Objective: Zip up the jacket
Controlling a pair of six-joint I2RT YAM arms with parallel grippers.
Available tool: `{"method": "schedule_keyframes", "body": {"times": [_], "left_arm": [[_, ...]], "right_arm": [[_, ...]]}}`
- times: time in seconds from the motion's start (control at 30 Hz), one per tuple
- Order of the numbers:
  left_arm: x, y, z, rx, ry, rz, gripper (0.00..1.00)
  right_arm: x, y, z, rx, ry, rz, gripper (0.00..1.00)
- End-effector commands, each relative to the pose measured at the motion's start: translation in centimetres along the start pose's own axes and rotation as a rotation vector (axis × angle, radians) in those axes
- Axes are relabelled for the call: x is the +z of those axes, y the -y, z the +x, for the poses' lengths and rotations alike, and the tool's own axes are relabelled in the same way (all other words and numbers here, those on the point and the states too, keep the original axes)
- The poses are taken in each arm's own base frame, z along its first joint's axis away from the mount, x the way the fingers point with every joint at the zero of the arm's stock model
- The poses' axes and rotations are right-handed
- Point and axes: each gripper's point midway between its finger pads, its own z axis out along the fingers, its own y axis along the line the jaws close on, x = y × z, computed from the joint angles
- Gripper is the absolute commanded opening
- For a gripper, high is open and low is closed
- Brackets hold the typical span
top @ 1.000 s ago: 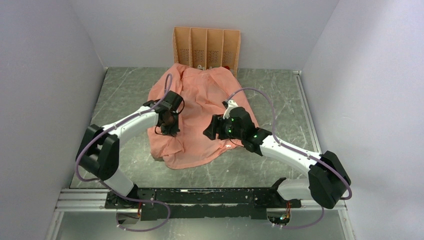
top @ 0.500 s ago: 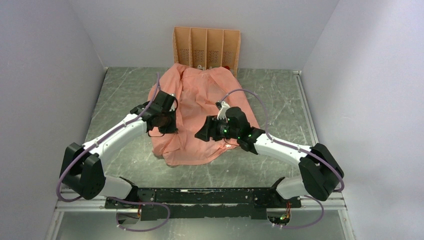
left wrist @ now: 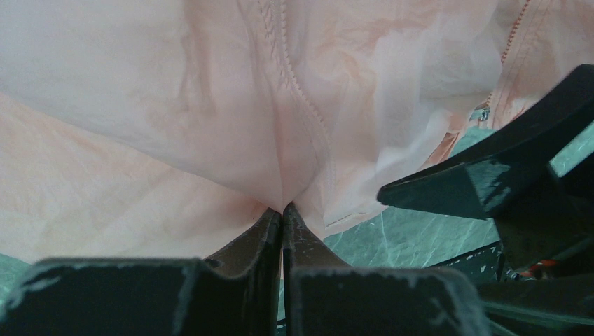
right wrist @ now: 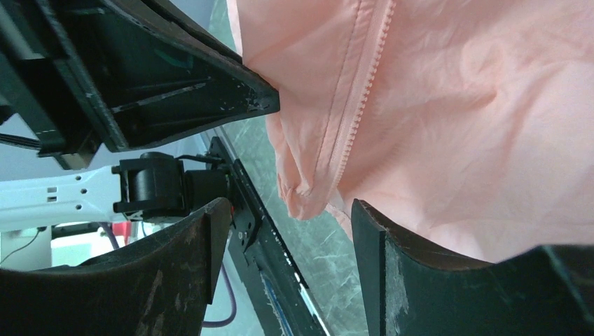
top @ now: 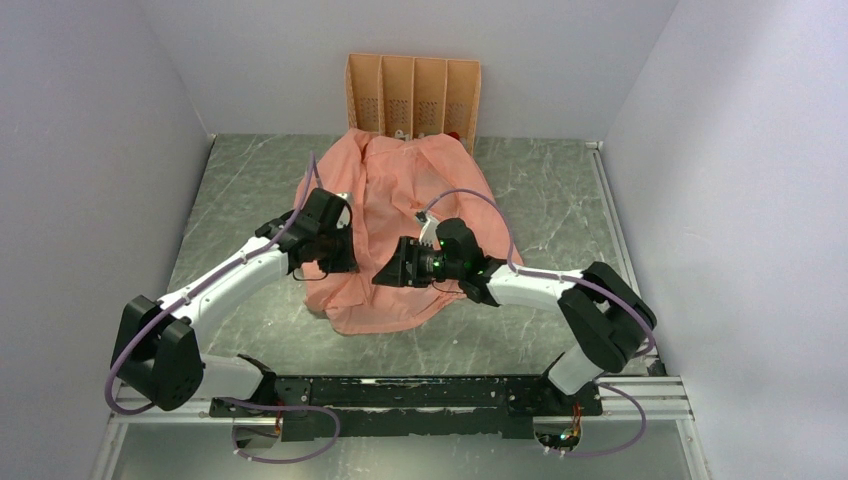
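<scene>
Fingers of left gripper [left wrist: 282, 208] clamped on jacket [left wrist: 140, 105] fabric, right gripper [right wrist: 288, 205] fingers apart, seemingly just short of jacket's zipper [right wrist: 361, 105].

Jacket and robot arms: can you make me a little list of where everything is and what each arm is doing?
jacket: pink, crumpled on the table, far edge by the rack
left tool: shut, pinching a fold of the jacket
right tool: open, with a loose jacket corner just ahead of it
zipper: runs along that corner's edge, not joined there
rack: orange, four slots, at the back wall
</scene>
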Motion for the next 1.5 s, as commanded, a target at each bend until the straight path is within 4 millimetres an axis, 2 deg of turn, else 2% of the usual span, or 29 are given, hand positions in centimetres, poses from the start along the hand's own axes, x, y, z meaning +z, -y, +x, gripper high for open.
{"method": "schedule_keyframes", "body": {"times": [0.0, 0.4, 0.63, 1.47], "left_arm": [[-0.4, 1.1, -0.2, 0.02, 0.014, 0.061, 0.08], [-0.4, 1.1, -0.1, 0.023, 0.012, 0.066, 0.08], [-0.3, 1.1, 0.1, 0.023, 0.006, 0.074, 0.08], [-0.6, 0.6, -0.1, 0.024, 0.025, 0.065, 0.08]], "right_arm": [[1.1, -0.8, 0.8, 0.029, -0.024, -0.056, 0.67], [3.4, -0.1, 1.3, 0.065, -0.043, -0.084, 0.66], [3.9, -1.0, 1.7, 0.077, -0.059, -0.153, 0.64], [2.5, -2.5, 1.0, 0.046, -0.021, -0.184, 0.33]]}}
